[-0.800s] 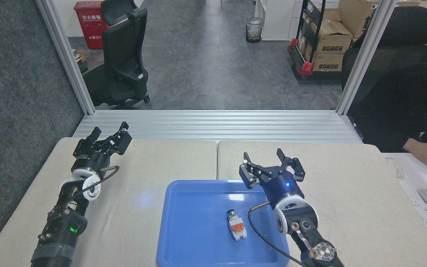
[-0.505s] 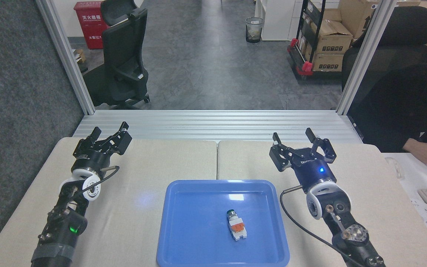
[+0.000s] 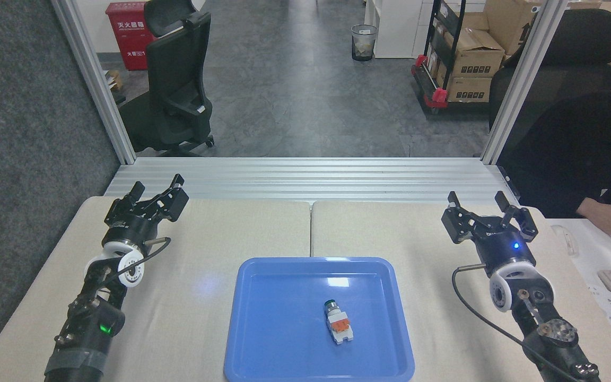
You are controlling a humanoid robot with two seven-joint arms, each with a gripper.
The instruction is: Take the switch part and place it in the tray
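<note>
1. On the table [image 3: 263, 223], the tray [image 3: 263, 339] sits near the front edge with bare tabletop left, right and behind it.
2. Switch part [image 3: 338, 321] lies flat inside the tray, right of its middle, green cap pointing to the far rim, touching no wall.
3. Right gripper [image 3: 488, 204] hovers well right of the tray, fingers spread, holding nothing.
4. Left gripper [image 3: 156, 191] sits well left of the tray, jaws apart too, empty.

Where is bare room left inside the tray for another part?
The tray is bare left of the switch part and along its far rim. Only the strip between the part and the right rim is tight. Both grippers stand outside it.
</note>
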